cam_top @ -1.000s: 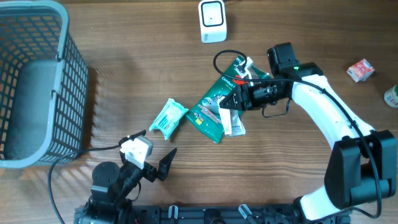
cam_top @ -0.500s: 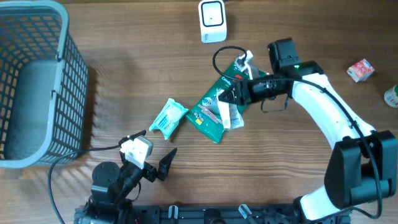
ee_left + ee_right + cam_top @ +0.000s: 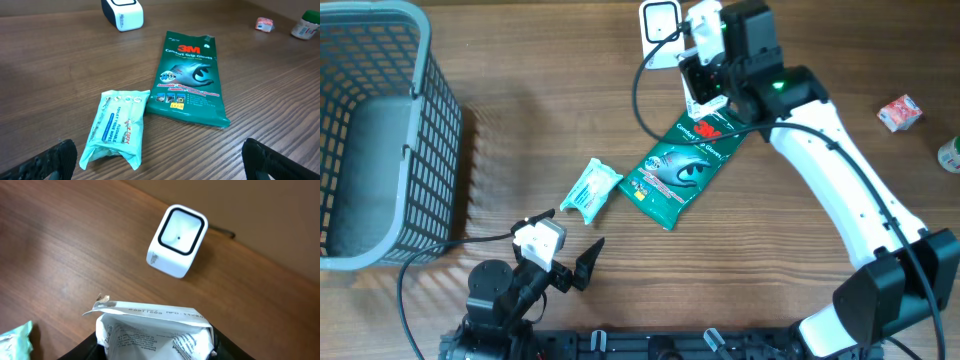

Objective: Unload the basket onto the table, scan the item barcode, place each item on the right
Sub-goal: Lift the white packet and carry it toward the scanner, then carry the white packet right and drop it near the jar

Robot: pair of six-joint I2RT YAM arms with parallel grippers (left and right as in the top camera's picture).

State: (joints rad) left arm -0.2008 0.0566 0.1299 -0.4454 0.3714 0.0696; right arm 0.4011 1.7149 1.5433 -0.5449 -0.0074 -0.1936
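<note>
Presenting: from my remote station I have the right tool [image 3: 703,88] clenched on a white printed sachet [image 3: 152,330]. It is lifted off the wooden counter [image 3: 520,100], just beside the white box-shaped barcode scanner [image 3: 176,241] near the far edge.
Facing: the sachet's small print is turned towards my wrist camera. I cannot pick out a barcode, nor tell which side carries it.
Doing it well: I judge the coded face must meet the scanner's dark-framed window squarely. The sachet should be held flat and steady, near the window but not touching.
Risk: the sachet's top edge looks crumpled, and a bowed face could spoil the read.
Left tool [image 3: 565,242]: released, jaws wide, parked at the near edge, holding nothing.
Bystanders: a flat green 3M glove pack [image 3: 192,75] and a teal wipes pack [image 3: 117,127] lie mid-counter.
</note>
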